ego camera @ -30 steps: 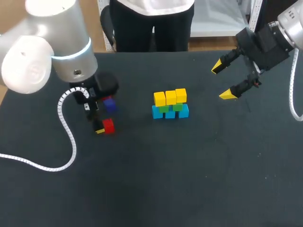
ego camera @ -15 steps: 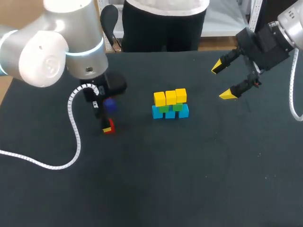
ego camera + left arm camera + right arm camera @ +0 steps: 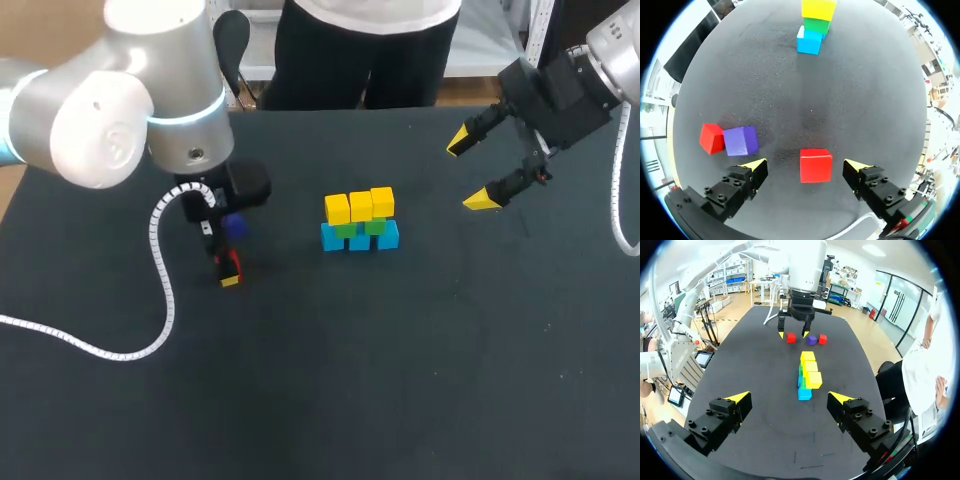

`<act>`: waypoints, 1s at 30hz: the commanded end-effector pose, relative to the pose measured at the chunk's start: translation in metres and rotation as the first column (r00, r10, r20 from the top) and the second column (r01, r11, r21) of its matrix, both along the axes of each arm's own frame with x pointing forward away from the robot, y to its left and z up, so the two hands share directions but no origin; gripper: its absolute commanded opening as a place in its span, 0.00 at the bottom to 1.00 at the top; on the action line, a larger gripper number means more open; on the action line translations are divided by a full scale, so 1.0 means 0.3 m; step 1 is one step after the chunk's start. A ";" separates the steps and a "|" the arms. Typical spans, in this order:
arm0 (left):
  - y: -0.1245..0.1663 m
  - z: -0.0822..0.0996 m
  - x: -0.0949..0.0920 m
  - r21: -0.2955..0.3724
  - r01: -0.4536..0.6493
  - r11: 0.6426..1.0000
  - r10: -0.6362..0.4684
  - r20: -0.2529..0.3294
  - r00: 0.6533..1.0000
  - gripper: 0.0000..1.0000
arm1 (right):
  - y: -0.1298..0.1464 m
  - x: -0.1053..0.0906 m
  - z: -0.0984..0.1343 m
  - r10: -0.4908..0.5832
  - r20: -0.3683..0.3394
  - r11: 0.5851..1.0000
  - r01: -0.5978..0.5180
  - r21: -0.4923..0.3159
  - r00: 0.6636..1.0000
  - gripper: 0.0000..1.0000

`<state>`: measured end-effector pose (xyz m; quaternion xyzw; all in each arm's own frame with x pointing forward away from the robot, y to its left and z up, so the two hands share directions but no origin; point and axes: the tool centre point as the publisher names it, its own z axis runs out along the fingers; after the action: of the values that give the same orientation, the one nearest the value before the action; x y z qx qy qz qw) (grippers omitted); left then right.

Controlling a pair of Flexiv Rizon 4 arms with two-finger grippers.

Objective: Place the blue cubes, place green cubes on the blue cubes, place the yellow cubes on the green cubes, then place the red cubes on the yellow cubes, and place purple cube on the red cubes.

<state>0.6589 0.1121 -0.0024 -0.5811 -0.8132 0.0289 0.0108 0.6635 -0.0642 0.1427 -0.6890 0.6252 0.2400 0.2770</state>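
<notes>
Two spread fingers of the left gripper (image 3: pixel 805 166) flank a red cube (image 3: pixel 815 165) without touching it, toward the table's (image 3: pixel 400 380) left edge. Just beyond lie a purple cube (image 3: pixel 741 140) and a second red cube (image 3: pixel 711 138). Mid-table, yellow cubes (image 3: pixel 360 205) top green cubes (image 3: pixel 360 228) on blue cubes (image 3: pixel 360 238). The right gripper (image 3: pixel 469 173) hangs over the far right corner with its fingers wide apart.

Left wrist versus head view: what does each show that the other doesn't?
Left wrist only: a second red cube beside the purple cube, and the gaps between the red cube and the open fingers of the left gripper. Head only: the right gripper, open, and all three yellow cubes side by side. Both: purple cube, red cube at the left gripper, the stack.
</notes>
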 end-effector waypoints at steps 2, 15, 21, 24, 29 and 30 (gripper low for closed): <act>0.003 -0.006 0.012 0.001 -0.004 1.000 0.004 -0.007 1.000 1.00 | 0.000 0.002 -0.001 0.001 0.000 1.000 -0.001 0.001 1.000 1.00; 0.008 -0.020 0.028 -0.003 -0.011 1.000 0.011 -0.013 1.000 1.00 | 0.000 0.002 -0.001 0.001 0.000 1.000 -0.001 0.001 1.000 1.00; 0.008 -0.027 0.036 -0.001 -0.011 1.000 0.011 -0.016 1.000 1.00 | 0.000 0.002 -0.001 0.001 0.000 1.000 -0.001 0.001 1.000 1.00; 0.007 -0.030 0.037 -0.002 -0.012 1.000 0.012 -0.018 1.000 1.00 | 0.000 0.002 -0.001 0.001 0.000 1.000 -0.001 0.001 1.000 1.00; -0.001 -0.041 0.033 -0.002 -0.006 1.000 0.006 -0.022 1.000 0.47 | 0.000 0.002 -0.001 0.001 0.000 1.000 -0.001 0.001 1.000 1.00; -0.001 -0.043 0.032 -0.002 -0.006 1.000 0.006 -0.023 1.000 0.43 | 0.000 0.002 -0.001 0.001 0.000 1.000 -0.001 0.001 1.000 1.00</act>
<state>0.6651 0.1127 -0.0130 -0.5778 -0.8153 0.0347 0.0158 0.6635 -0.0642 0.1426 -0.6890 0.6253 0.2400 0.2770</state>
